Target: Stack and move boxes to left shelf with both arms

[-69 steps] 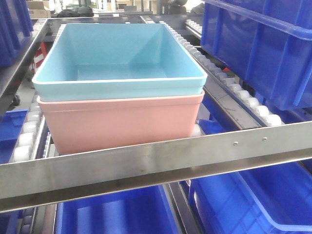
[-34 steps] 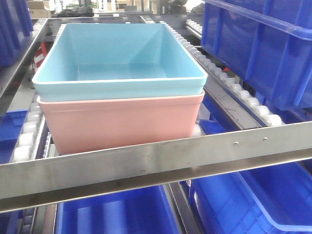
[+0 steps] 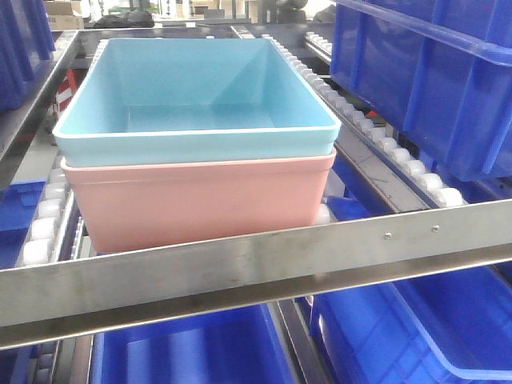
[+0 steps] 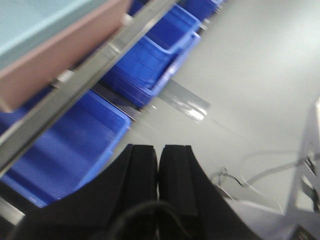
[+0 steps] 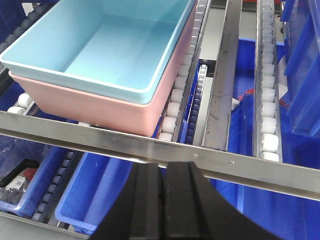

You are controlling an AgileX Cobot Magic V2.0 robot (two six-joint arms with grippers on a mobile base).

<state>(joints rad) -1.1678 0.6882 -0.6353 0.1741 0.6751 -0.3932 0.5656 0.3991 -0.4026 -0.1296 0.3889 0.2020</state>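
- The right arm's black metal gripper (image 5: 164, 200) sits at the bottom centre, its two fingers pressed together with only a thin seam between them.
- Just ahead of the fingertips runs the flat steel front rail (image 5: 100, 137) of the roller shelf.
- Beyond the rail, ahead and to the left, a light sky-blue open-top plastic bin (image 5: 105, 45) is nested inside a salmon-pink plastic bin (image 5: 85, 107) of like size.
- A row of small white rollers (image 5: 182, 85) lies straight ahead, touching the pink bin's right side.
- Dark blue plastic crates (image 5: 95, 192) sit below, left of the gripper.
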